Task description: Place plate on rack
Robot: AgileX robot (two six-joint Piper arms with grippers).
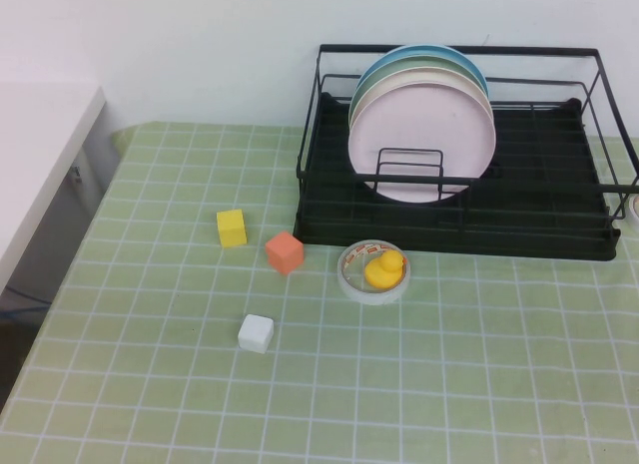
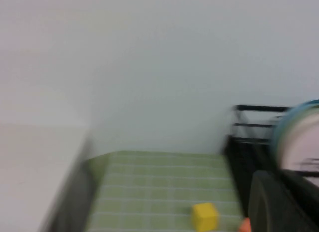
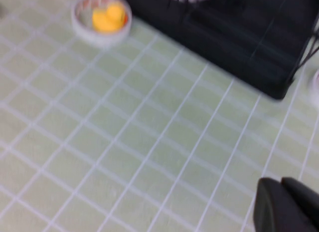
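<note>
The pale pink plate (image 1: 424, 135) stands upright in the black wire rack (image 1: 539, 225) at the back right of the table, in front of a cream-white plate and a light blue plate (image 1: 431, 53). Neither arm shows in the high view. My left gripper (image 2: 279, 202) shows only as a dark blurred shape, up off the table to the left of the rack (image 2: 239, 152), holding nothing I can see. My right gripper (image 3: 281, 202) is shut and empty, hovering over bare tablecloth in front of the rack (image 3: 239, 37).
A yellow cube (image 1: 231, 228), an orange cube (image 1: 285, 252) and a white cube (image 1: 256, 333) lie left of the rack. A tape roll with a yellow duck (image 1: 374, 271) sits by the rack's front edge. A white counter (image 1: 40, 155) borders the table's left.
</note>
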